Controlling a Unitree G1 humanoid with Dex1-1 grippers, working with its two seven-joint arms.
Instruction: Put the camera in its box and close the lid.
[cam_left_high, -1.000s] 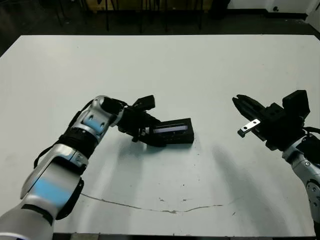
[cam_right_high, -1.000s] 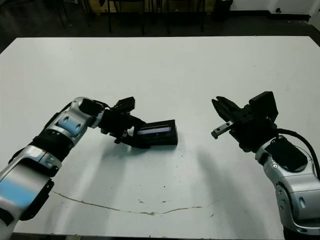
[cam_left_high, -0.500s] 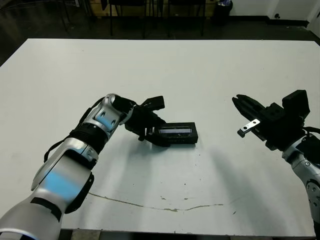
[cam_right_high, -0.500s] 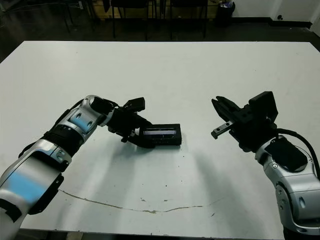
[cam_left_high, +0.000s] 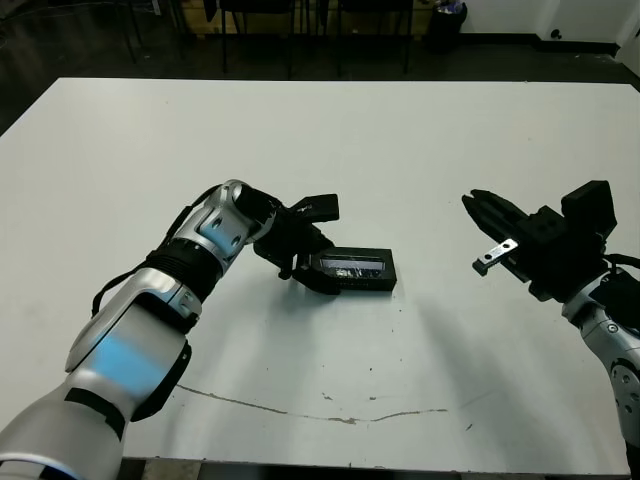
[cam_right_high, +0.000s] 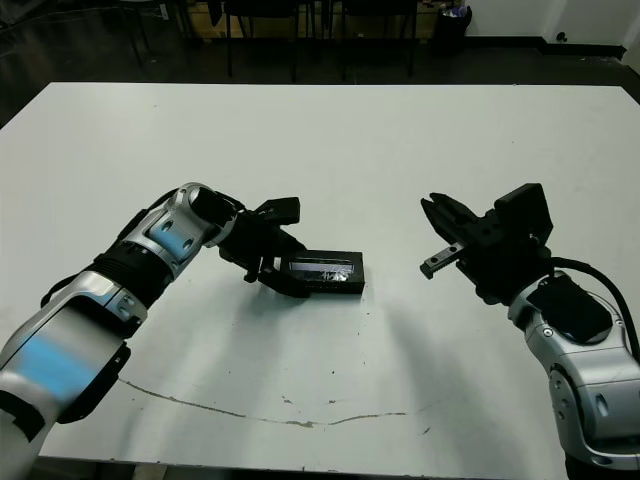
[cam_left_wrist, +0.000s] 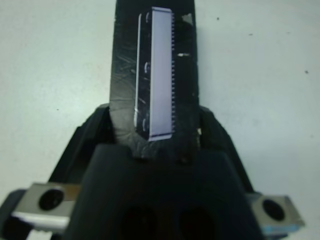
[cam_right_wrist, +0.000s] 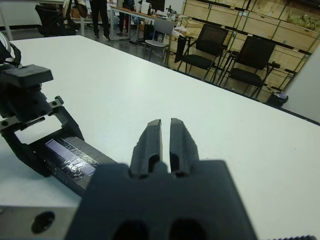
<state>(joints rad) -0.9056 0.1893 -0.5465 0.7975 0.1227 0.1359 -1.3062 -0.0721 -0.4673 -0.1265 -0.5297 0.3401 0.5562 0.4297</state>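
The lid (cam_left_high: 352, 268), black with a shiny grey strip on its face, sits on top of the box (cam_left_high: 372, 287), whose black side shows beneath it; the closed case lies flat on the white table near the middle. My left gripper (cam_left_high: 316, 272) is shut on the box's left end, one finger (cam_left_wrist: 95, 131) along each long side, with the lid (cam_left_wrist: 160, 75) running out between them. The camera is hidden. My right gripper (cam_left_high: 468, 199) hovers well to the right of the box, shut and holding nothing, its fingertips (cam_right_wrist: 171, 123) pointing toward the far left of the table.
White table (cam_left_high: 420, 140) with a thin dark crack line (cam_left_high: 320, 415) near the front edge. Chairs (cam_right_wrist: 205, 47) and wooden crates stand beyond the far edge, and a person's legs show far off in the right wrist view.
The box with its lid has gone from tilted to lying flat on the table, and my left gripper has shifted slightly right with it. The head camera shifted; the right arm is still.
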